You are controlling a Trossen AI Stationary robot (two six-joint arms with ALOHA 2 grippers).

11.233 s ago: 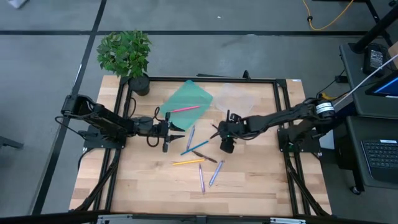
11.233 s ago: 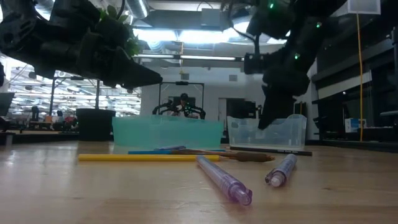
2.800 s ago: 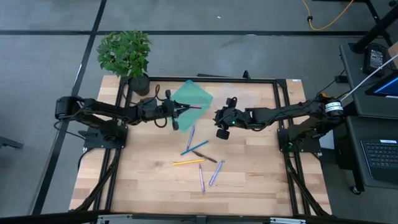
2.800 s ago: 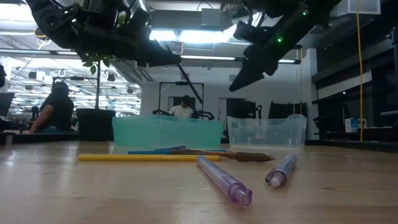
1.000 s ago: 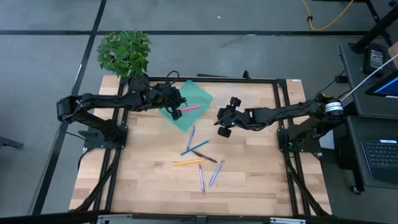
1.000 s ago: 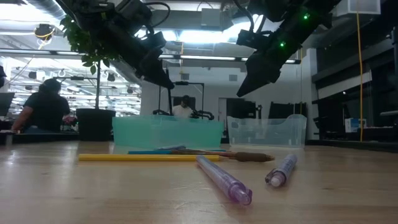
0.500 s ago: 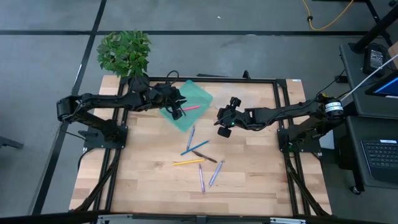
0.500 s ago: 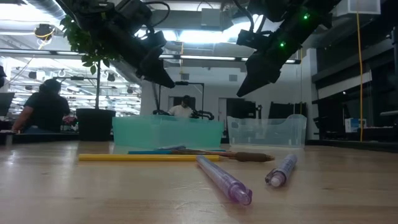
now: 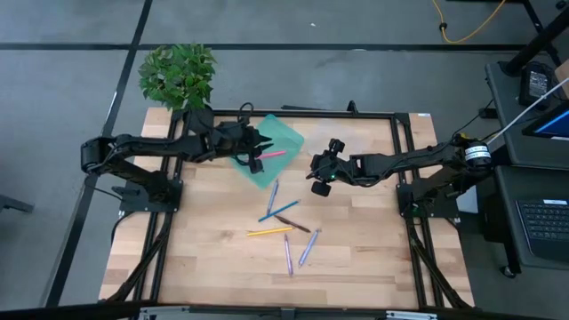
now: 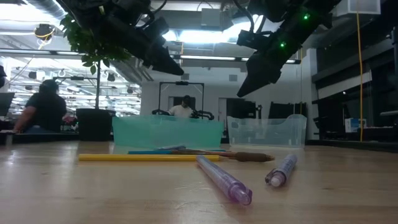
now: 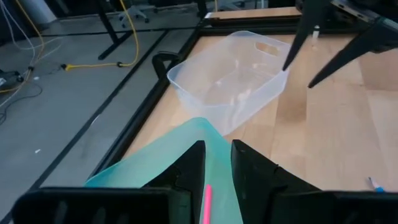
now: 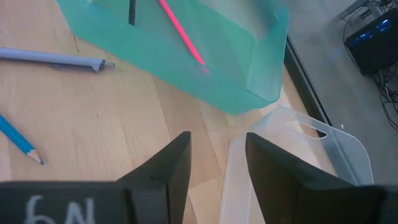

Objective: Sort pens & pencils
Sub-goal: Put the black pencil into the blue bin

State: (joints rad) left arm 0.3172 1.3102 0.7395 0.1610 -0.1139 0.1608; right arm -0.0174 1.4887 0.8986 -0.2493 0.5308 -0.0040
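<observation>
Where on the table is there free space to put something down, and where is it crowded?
The table is bare along its near edge below the lavender pens, and on its left and right sides beside the frame rails. It is crowded in the middle, where the pens and pencils lie scattered, and at the far edge, with the teal bin and clear bin.

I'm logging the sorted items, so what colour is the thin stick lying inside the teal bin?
Pink; it shows best in the right wrist view.
</observation>
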